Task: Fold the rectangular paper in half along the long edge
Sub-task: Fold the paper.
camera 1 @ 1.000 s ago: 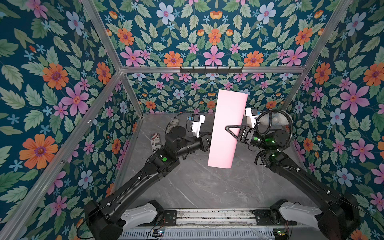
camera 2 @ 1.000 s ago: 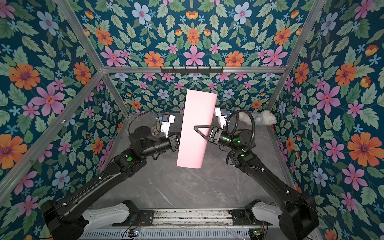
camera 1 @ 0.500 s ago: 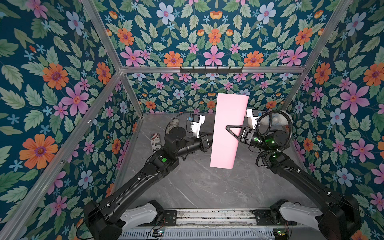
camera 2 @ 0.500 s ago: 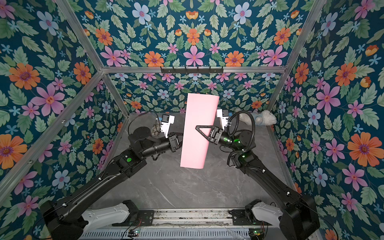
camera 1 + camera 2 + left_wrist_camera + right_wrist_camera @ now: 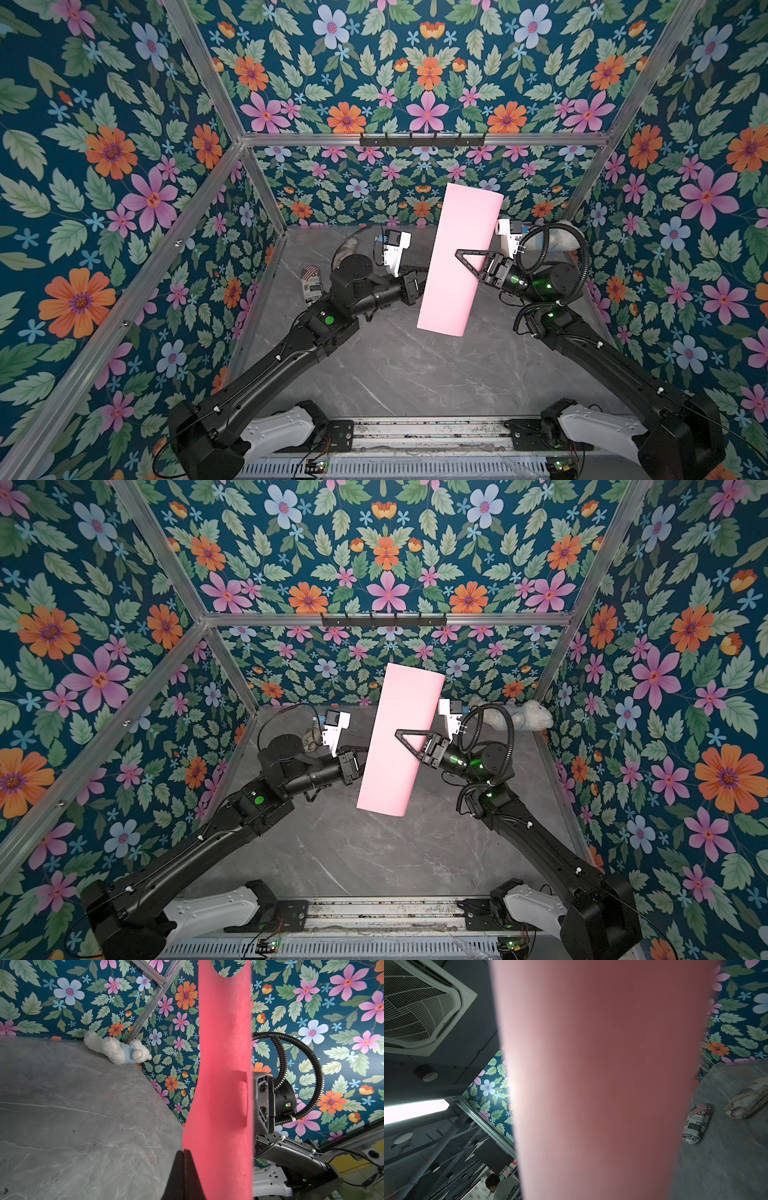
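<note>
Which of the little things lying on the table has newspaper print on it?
The oval case by the left arm; the plush toy is fluffy white, the third item cream with brownish-grey markings.

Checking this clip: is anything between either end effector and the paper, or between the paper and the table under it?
Nothing visible. The left end effector is shut on an edge of the paper, the right end effector reaches across its face, and the table beneath is bare. The plush toy and printed pouch lie off to the sides.
</note>
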Tool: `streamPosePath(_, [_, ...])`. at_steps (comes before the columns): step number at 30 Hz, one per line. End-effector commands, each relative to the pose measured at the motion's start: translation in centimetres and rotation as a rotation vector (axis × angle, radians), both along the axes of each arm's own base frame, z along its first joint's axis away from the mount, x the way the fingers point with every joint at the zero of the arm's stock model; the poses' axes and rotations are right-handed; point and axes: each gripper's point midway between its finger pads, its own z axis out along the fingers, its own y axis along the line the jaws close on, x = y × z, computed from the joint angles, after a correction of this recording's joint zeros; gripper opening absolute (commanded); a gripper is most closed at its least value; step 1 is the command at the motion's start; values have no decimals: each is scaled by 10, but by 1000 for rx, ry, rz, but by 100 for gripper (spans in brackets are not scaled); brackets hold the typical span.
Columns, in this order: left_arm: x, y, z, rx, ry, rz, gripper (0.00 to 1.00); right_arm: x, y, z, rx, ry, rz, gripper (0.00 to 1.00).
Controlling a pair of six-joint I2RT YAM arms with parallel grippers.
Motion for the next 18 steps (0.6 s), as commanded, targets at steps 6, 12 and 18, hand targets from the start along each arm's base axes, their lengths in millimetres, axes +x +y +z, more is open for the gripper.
streamPosePath(6, [-4,2,10,-22,-32,-1,0,9,-10,0,5,-7,-72,45])
streamPosePath(12, [-3,2,9,-18,-31,3,0,8,-8,0,-2,-11,-49,41])
streamPosePath(18, [-2,4,10,-16,-39,12,0,3,-8,-3,-27,-15,-44,41])
